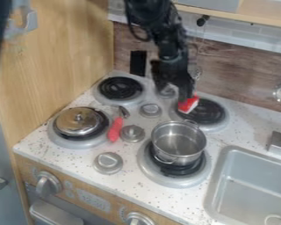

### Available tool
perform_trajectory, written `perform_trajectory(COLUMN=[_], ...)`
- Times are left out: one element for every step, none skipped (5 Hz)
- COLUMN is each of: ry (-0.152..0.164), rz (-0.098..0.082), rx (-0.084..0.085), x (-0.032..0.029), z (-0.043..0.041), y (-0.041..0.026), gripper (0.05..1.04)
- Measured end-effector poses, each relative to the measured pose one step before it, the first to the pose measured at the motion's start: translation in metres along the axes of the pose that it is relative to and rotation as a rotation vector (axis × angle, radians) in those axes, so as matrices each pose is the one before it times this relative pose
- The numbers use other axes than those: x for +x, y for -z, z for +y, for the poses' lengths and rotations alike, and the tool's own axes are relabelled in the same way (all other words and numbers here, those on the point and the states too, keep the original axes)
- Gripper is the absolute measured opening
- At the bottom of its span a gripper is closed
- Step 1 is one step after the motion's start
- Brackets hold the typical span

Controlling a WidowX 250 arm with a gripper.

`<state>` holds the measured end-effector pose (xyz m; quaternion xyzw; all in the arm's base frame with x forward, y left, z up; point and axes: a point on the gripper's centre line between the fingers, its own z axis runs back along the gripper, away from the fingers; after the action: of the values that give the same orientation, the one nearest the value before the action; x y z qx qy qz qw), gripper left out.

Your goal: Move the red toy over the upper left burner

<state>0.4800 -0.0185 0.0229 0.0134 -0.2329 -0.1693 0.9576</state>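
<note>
A red toy [189, 104] appears at the tip of the end effector [182, 93], its grip impossible to tell, by the far right burner's [210, 113] left edge, as knobs [150, 110] occupy the tabletop [236, 127] gap toward the far left burner [120, 88] and a pot [181, 157] stands nearer.

The black arm [167, 41] hangs, gripper [185, 98] pointing down.

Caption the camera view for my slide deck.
Black gripper at the red toy, by the upper right burner of a toy stove.
</note>
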Motion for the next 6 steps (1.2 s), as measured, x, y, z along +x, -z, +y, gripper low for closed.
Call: perform_trajectory(ry=[-0.0233, -0.0218, -0.0126, -0.0332, 0.0051, 0.0147], rz=[-0.0056, -0.0023, -0.008, -0.0023, 0.0156, 0.0025], rx=[0.0244, -0.0038, -0.0082, -0.0102, 0.0228, 0.0047], x=[0.00933, 0.00679, 0.01048, 0.00232, -0.0008, -0.00025], z=[0.00466, -0.00675, -0.00799, -0.00106, 0.00404, 0.00006], y=[0.01678, 0.01695, 0.01148, 0.00915, 0.00439, 0.0], gripper=[0.999, 0.999, 0.999, 0.943, 0.634, 0.546])
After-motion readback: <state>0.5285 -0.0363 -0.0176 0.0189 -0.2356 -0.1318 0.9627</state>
